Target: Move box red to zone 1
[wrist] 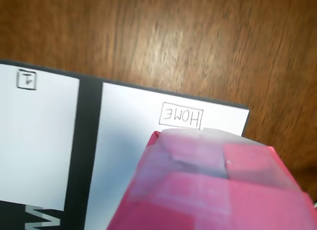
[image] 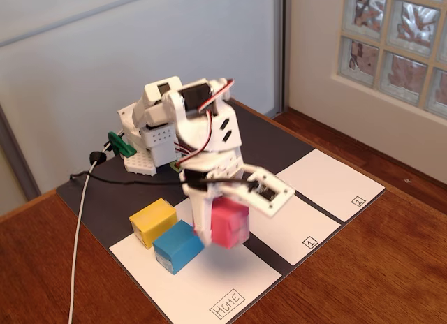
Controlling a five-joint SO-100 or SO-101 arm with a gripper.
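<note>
Hand point(image: 222, 223) pinching red box point(image: 230, 224), lifted over Home sheet point(image: 209, 282). Risk: box looks held at one edge; could slip or land short of zone 1 point(image: 290, 223).

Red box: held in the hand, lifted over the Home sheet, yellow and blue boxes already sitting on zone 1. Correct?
Not quite. The red box is held in the hand, lifted over the Home sheet, but the fixed view shows the yellow box and blue box sitting on the Home sheet, not on zone 1, which has nothing on it.
</note>
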